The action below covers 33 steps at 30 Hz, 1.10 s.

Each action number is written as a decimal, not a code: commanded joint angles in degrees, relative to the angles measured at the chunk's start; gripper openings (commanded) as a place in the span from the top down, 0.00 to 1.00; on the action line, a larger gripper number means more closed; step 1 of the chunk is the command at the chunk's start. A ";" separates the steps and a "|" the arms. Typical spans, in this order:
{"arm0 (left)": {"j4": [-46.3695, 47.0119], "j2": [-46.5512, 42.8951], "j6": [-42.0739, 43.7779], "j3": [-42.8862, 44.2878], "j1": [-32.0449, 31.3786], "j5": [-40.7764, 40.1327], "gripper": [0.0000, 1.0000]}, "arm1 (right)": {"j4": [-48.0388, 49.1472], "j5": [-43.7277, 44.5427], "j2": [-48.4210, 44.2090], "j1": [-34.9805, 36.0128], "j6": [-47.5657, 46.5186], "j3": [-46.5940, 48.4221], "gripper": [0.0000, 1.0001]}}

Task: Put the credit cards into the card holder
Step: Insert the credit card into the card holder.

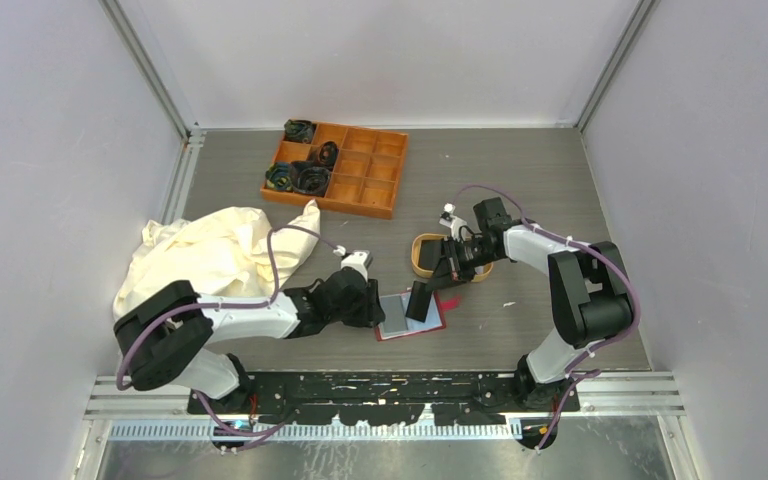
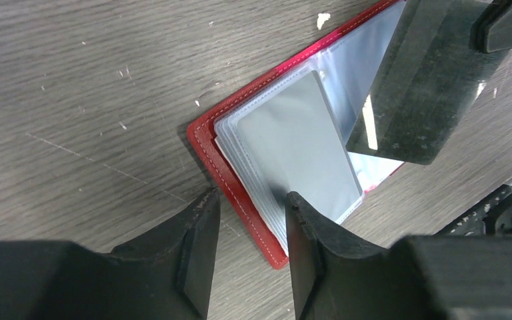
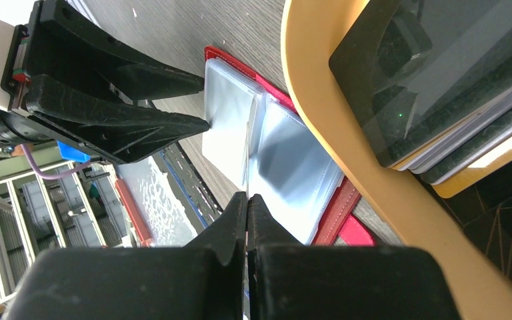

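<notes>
The red card holder point(image 1: 400, 320) lies open on the table, its clear pockets up. In the left wrist view a light grey card point(image 2: 293, 147) sits in the top pocket of the holder point(image 2: 207, 143). My left gripper point(image 2: 250, 200) is open and straddles the holder's near edge, one fingertip point(image 2: 300, 207) on the pocket pages; it also shows in the top view point(image 1: 372, 308). My right gripper point(image 3: 247, 198) is shut on a black credit card point(image 1: 418, 300), held tilted just above the holder's pockets point(image 3: 287, 160). The card also shows in the left wrist view point(image 2: 420, 80).
A tan oval tray point(image 1: 426, 262) behind the holder carries more cards point(image 3: 440, 67). An orange compartment box point(image 1: 370, 180) with dark cables stands at the back. A cream cloth point(image 1: 215, 255) lies at the left. Grey walls close in both sides.
</notes>
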 commanded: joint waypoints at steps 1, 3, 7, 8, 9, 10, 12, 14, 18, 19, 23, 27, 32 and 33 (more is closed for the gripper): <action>-5.43 2.12 4.33 3.72 0.62 -2.81 0.61 | 0.87 -0.65 -1.44 0.27 0.58 1.25 0.99; -5.45 2.72 4.93 4.33 1.08 -2.23 0.66 | 0.82 -0.23 -2.00 0.28 0.58 1.26 0.99; -6.51 3.04 5.60 4.79 1.73 -1.43 0.68 | 0.20 0.35 -2.39 -0.01 0.01 1.58 0.99; -6.95 3.01 5.77 4.91 1.86 -1.35 0.68 | 0.06 0.29 -2.47 -0.16 -0.09 1.60 0.99; -7.12 2.90 5.86 5.00 1.94 -1.26 0.68 | 0.00 0.28 -2.54 -0.20 -0.16 1.67 0.99; -7.23 2.78 5.96 5.09 2.07 -1.25 0.68 | 0.04 0.28 -2.60 -0.30 -0.16 1.62 0.99; -7.51 2.57 6.21 5.15 2.26 -1.04 0.68 | -0.04 0.16 -2.91 -0.49 -0.10 1.69 0.99; -7.71 2.31 6.32 5.19 2.32 -0.94 0.68 | -0.04 -0.25 -3.37 -0.66 -0.10 1.70 0.99; -7.49 2.18 6.37 5.19 2.48 -0.52 0.68 | 1.09 -1.09 -3.58 -0.74 0.81 1.08 0.99; -7.22 2.21 6.41 5.19 2.48 -0.32 0.68 | 1.70 -1.50 -3.43 -0.75 1.25 0.77 0.99; -6.57 2.28 6.26 5.20 2.48 0.56 0.68 | 3.57 -2.26 -2.65 -0.62 2.80 -0.28 0.99; -6.02 2.33 6.02 5.19 2.50 1.15 0.68 | 5.25 -2.21 -1.89 -0.25 3.91 -1.10 0.99; -5.97 2.66 5.80 5.15 2.48 1.56 0.68 | 5.36 -0.92 -0.66 0.40 4.25 -1.12 0.99; -5.92 2.72 5.80 5.11 2.48 1.63 0.68 | 5.33 -0.95 -0.56 0.41 4.34 -1.16 0.99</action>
